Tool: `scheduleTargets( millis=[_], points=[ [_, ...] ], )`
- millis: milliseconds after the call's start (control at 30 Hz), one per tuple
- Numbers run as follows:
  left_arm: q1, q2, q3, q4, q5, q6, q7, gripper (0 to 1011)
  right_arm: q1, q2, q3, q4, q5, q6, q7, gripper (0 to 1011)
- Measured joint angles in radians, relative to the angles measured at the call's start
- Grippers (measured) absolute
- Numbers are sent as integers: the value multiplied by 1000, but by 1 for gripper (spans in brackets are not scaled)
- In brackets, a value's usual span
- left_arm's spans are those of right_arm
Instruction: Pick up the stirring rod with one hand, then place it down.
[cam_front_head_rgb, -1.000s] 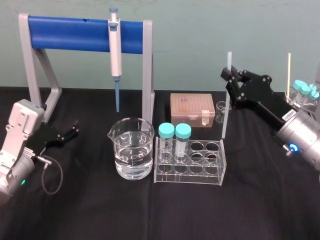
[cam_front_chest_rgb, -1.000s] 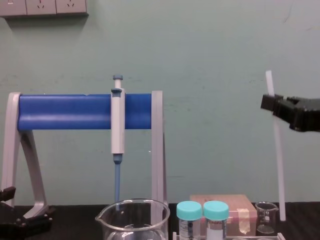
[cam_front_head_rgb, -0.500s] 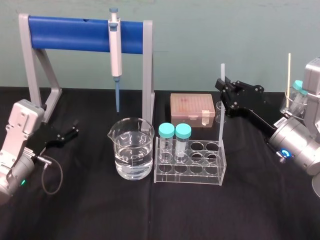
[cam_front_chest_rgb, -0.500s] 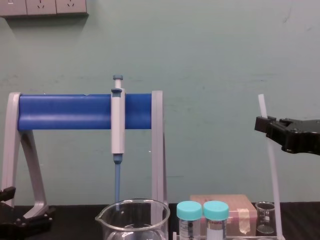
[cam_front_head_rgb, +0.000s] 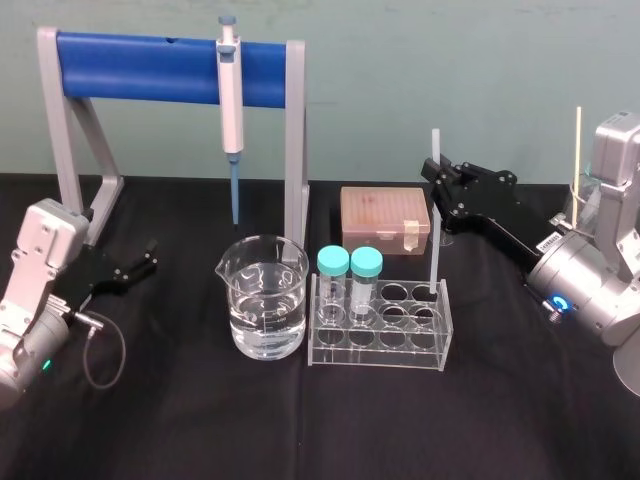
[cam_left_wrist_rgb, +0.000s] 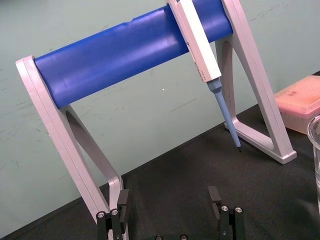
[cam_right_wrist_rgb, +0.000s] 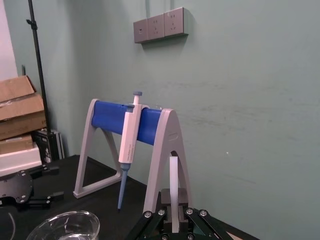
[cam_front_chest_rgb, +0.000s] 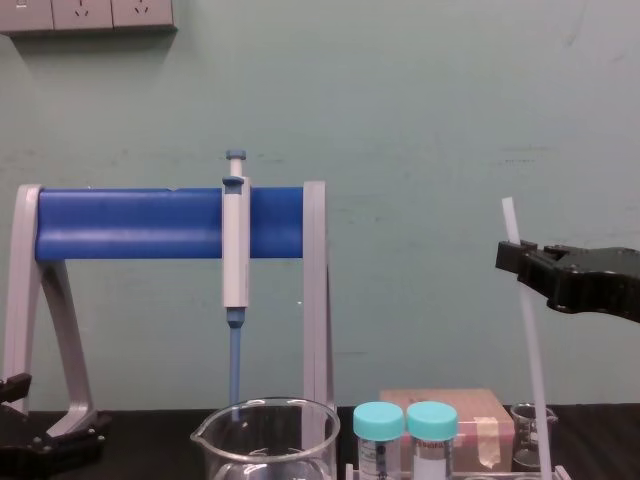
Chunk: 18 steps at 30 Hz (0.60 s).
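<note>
**Right gripper has the rod, upright over the tube rack**

The black right gripper (cam_front_head_rgb: 439, 174), reaching in from 3 o'clock on its silver arm, is clamped on the long, thin, white translucent stirring rod (cam_front_head_rgb: 434, 245) near the rod's top. A short stub pokes out above the flat jaws. The rod stands almost upright, leaning just slightly in the chest view (cam_front_chest_rgb: 531, 355). The right wrist view catches its top end (cam_right_wrist_rgb: 173, 180) rising between the fingers.

In the head view its lower end meets the clear acrylic tube rack (cam_front_head_rgb: 378, 343) at the 1 o'clock corner. Whether the tip sits inside that well, I can't tell.

Two teal-capped clear tubes (cam_front_head_rgb: 349, 266) stand at the rack's 11 o'clock corner. A glass beaker of water (cam_front_head_rgb: 263, 300) sits just beside the rack at 9 o'clock. A pinkish lidded box (cam_front_head_rgb: 385, 218) lies behind the rack at 12 o'clock.

Over at 9 o'clock on the black table (cam_front_head_rgb: 320, 430), the black left gripper (cam_front_head_rgb: 148, 258) sits low and idle. Its fingers are spread wide in its own wrist view (cam_left_wrist_rgb: 168, 200).
</note>
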Motion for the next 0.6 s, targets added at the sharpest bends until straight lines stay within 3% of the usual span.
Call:
scheduleTargets(
  millis=[600],
  points=[
    [0,0,0,0,0,0,0,1000,28,-17,-17,46,9,17,11,70]
  ],
)
